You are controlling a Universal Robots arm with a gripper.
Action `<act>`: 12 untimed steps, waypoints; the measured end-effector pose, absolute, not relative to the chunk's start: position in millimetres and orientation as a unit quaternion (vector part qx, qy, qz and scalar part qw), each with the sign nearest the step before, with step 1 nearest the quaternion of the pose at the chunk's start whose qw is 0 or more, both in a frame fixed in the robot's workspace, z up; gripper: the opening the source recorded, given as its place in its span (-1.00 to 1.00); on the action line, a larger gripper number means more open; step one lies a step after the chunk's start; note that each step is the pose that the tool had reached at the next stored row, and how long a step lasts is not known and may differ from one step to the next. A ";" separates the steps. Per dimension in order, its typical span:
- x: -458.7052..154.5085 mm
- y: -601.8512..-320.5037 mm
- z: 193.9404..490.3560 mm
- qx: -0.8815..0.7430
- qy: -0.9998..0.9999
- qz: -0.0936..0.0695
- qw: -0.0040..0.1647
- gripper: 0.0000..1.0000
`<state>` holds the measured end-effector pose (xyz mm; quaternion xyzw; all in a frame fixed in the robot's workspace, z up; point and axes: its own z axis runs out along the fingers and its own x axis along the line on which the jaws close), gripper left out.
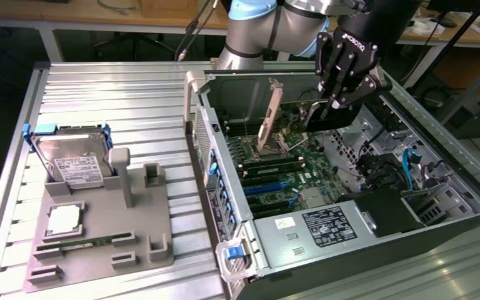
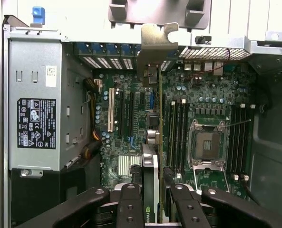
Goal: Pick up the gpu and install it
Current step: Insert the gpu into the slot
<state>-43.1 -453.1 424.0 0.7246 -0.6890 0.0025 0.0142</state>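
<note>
1. The open computer case (image 1: 374, 206) lay on its side. The card's bracket looked likely to snag on its rear wall.
2. The motherboard (image 2: 131, 118) could have been scraped by a misaligned descent.
3. The gripper (image 1: 334, 106) was clenched on the gpu (image 1: 327, 117), held on edge above the board. A tilted grip might have jammed it.

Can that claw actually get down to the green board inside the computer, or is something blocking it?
Probably yes. The case is open, and the gripper, shut on the gpu, hangs over it above the motherboard. Nothing visible lies between the card and the board beneath.
</note>
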 end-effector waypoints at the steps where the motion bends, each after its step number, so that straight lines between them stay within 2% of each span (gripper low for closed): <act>1: -43.1 -453.0 423.7 0.725 -0.689 0.003 0.014 -0.47; 12: -43.8 -452.3 415.7 0.715 -0.699 0.003 0.013 -0.47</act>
